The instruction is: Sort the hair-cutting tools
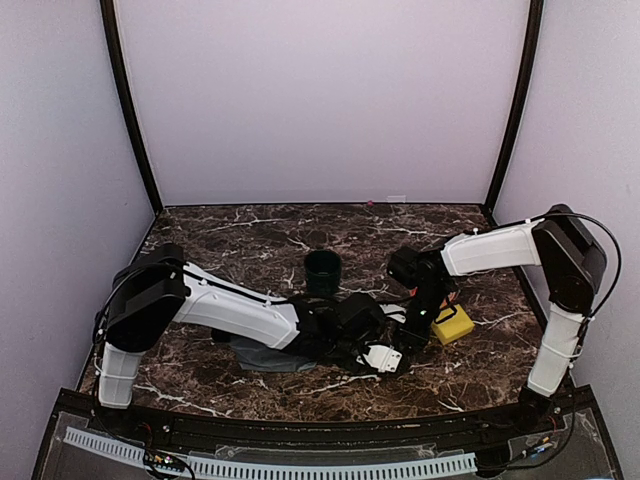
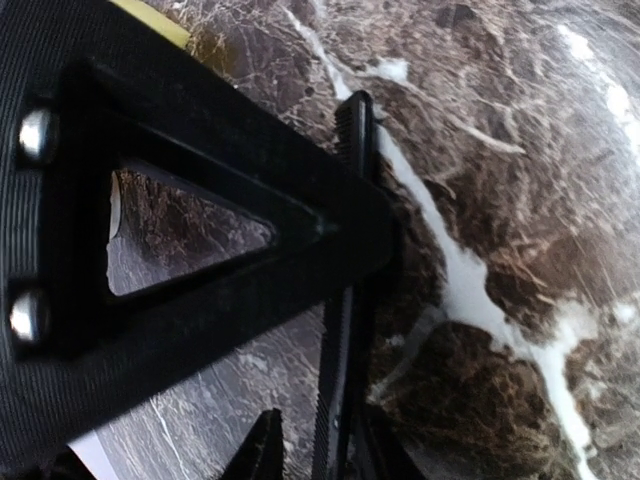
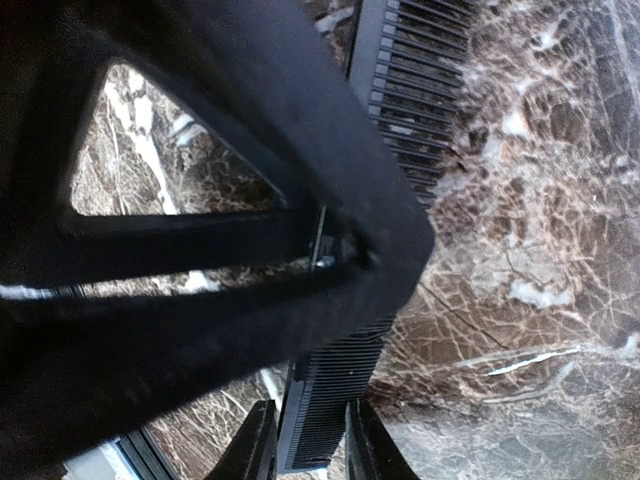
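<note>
The one hair-cutting tool in view is a long black comb (image 3: 420, 90), held above the marble table. My right gripper (image 3: 312, 440) is shut on it across its width, spine against one finger and teeth against the other. In the left wrist view the comb (image 2: 345, 330) shows edge-on between the fingers of my left gripper (image 2: 330, 455), which is open: one finger stands clear of the comb, the other lies close beside it. From above, the left gripper (image 1: 385, 358) and right gripper (image 1: 418, 325) meet tip to tip near the table's front edge, right of centre, and the comb is hard to make out there.
A dark green cup (image 1: 322, 270) stands behind the two grippers. A yellow block (image 1: 452, 323) lies just right of the right gripper. A flat grey item (image 1: 262, 356) lies under the left forearm. Each wrist view is partly blocked by the other gripper's black finger frame (image 2: 200, 250).
</note>
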Controlling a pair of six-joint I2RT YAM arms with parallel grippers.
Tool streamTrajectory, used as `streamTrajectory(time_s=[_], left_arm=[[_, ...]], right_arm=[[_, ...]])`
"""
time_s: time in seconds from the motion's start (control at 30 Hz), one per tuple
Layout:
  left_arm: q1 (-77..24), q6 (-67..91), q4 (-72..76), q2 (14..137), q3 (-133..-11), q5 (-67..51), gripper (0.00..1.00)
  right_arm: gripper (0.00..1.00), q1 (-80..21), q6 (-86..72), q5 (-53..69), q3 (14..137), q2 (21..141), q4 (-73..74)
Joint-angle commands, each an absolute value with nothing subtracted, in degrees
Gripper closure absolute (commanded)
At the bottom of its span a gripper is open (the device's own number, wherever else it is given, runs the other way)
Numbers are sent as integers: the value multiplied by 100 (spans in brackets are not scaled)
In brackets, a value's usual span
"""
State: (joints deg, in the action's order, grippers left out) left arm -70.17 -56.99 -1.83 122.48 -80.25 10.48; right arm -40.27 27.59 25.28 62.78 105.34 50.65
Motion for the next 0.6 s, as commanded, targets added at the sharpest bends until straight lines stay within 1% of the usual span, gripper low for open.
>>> streamTrajectory(time_s=[0.0, 0.13, 0.27, 0.33, 0.4, 0.43, 0.57], left_arm=[[-7091, -5831, -333, 12403, -8209, 1272, 78], [-7097, -5846, -351, 12436, -8249, 1301, 90], [-7105, -5742, -435, 12437, -8322, 1277, 98], [-7102, -5614, -487, 12423, -8398, 1262, 100], [-7103, -5464, -557, 12391, -8491, 1210, 100], [-7100, -5374, -588, 12354, -8540, 1172, 100], [-7102, -4975, -647, 12166, -8728, 880, 100]], right_arm=[[76, -4087, 2757, 2109, 5951, 10972, 5351], [76, -4087, 2759, 2118, 5975, 10955, 5385], [72, -4067, 2724, 2092, 6067, 10758, 5528], [69, -4012, 2708, 2096, 6173, 10568, 5679], [60, -3904, 2718, 2127, 6300, 10323, 5859], [58, -3825, 2740, 2159, 6393, 10171, 5963], [53, -3430, 3054, 2591, 7020, 9571, 6638]])
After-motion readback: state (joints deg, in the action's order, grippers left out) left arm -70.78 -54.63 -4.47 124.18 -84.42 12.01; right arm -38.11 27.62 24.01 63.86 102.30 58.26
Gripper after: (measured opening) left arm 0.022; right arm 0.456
